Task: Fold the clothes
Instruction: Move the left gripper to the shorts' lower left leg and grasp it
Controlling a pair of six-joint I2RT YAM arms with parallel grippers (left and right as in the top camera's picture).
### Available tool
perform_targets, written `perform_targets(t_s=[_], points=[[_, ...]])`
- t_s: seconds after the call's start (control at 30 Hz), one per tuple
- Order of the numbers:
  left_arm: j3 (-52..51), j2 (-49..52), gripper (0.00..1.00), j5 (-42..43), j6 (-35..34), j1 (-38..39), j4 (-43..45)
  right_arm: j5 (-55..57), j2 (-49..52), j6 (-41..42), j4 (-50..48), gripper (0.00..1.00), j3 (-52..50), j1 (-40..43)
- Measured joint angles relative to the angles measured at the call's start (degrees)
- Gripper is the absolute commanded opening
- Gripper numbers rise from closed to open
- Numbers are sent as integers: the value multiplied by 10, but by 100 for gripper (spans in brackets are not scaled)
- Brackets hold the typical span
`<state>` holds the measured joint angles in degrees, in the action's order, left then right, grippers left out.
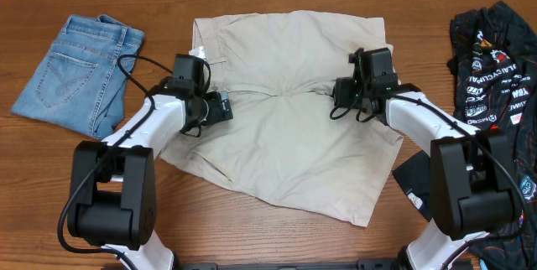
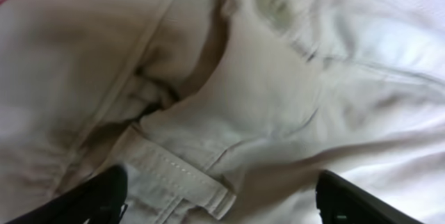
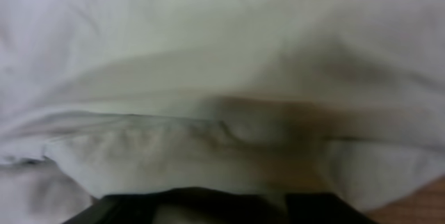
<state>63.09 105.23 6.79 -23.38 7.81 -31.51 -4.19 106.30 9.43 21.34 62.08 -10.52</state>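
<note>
The beige shorts (image 1: 294, 144) lie spread and partly folded in the middle of the table, waistband side toward the left. My left gripper (image 1: 220, 107) hovers over their left part. In the left wrist view its fingers (image 2: 97, 200) stand wide apart and open over the waistband and a belt loop (image 2: 181, 179), gripping nothing. My right gripper (image 1: 340, 98) is low on a crease near the shorts' upper right. The right wrist view is blurred. A fold of beige cloth (image 3: 208, 133) lies right against the dark fingers (image 3: 104, 213), and whether cloth sits between them is unclear.
Light-blue denim shorts (image 1: 80, 73) lie folded at the far left. A black printed jersey (image 1: 495, 69) is bunched at the right edge, with a dark piece of cloth (image 1: 415, 182) beside the right arm's base. Bare wood shows along the front of the table (image 1: 277, 236).
</note>
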Motion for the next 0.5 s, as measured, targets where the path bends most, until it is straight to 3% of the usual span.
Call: perform_targets(t_s=[0.17, 0.4, 0.5], points=[[32, -27, 100, -7, 19, -26, -114, 22, -13, -8, 121, 100, 57, 4], [72, -132, 100, -27, 49, -52, -272, 24, -153, -6, 308, 100, 136, 19], [64, -136, 100, -30, 10, -51, -324, 16, -193, 1, 380, 100, 140, 19]])
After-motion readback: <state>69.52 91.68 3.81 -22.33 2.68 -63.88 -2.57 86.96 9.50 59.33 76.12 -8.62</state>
